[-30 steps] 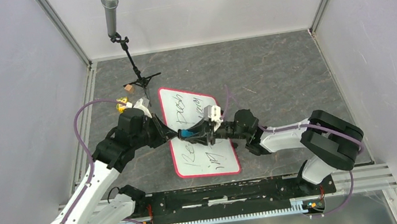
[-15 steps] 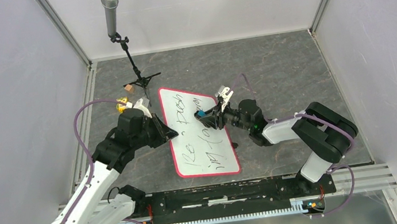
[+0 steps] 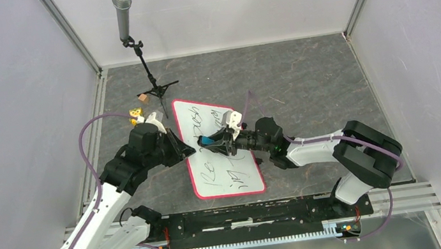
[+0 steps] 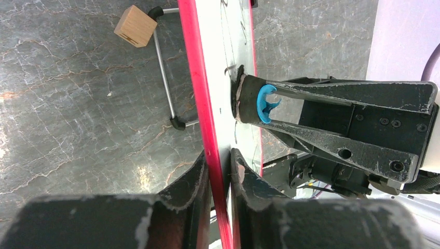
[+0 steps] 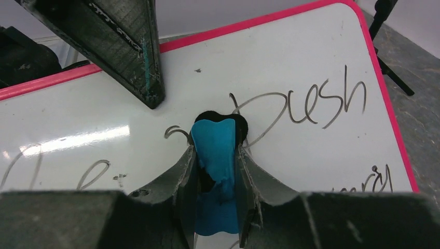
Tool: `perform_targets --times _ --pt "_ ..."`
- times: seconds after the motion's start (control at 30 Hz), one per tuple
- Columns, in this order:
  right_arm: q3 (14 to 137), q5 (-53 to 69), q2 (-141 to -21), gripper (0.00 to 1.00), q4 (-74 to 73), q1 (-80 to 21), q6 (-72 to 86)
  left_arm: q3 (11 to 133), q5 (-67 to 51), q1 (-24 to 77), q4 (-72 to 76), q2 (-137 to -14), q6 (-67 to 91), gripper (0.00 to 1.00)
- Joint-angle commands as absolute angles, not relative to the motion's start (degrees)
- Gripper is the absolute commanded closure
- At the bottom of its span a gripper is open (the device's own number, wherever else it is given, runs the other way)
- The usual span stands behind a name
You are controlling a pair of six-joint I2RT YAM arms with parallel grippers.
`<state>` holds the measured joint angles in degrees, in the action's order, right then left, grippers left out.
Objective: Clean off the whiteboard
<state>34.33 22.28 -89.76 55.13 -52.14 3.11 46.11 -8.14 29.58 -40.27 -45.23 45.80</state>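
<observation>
- The whiteboard [image 3: 224, 169] sits on the grey table [image 3: 315, 80], in the middle and just ahead of the two arms.
- Its long axis runs near to far. The far end leans a little to the left, toward the mic stand [image 3: 150, 76], and the near end lies close to the base rail.
- The written face looks up and to the right. Black handwriting [image 5: 306, 106] runs along the board's length and covers most of it.
- The left gripper [image 4: 220, 155] is clamped on the pink rim [image 4: 194, 67] of the board's left long edge, with one finger on each face.
- In the left wrist view the board appears edge-on between those fingers. That edge is lifted off the table.
- The right gripper [image 5: 215, 155] reaches in from the right, pinching a blue eraser [image 4: 264, 104] between its fingers.
- The eraser's dark end touches the white face in the left half of the board, about midway along its length. It sits just beside the first letter of the far word.
- The two grippers are near each other, the left on the rim and the right just inside it.
- A wooden block [image 4: 136, 26] lies on the table left of the board's far end, beside a foot of the stand and apart from the rim.
</observation>
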Motion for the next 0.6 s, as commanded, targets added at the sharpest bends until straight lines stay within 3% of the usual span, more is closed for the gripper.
perform_targets --times 0.0,0.17,0.3,0.57 --pt "36.46 33.84 -92.18 0.81 49.21 -55.43 3.01 45.20 -8.04 29.71 -37.37 -46.13 46.14 0.98" --pt "37.08 37.11 -92.35 0.81 49.19 -55.87 3.57 45.35 -8.15 29.71 -36.89 -46.76 46.06 0.98" --pt "38.66 37.42 -91.98 0.82 40.34 -57.66 -2.04 45.38 -7.96 29.75 -36.91 -46.58 46.14 0.98" --pt "32.37 37.05 -87.66 0.82 44.23 -60.91 -0.14 45.52 -7.91 29.71 -36.90 -46.75 46.75 0.98"
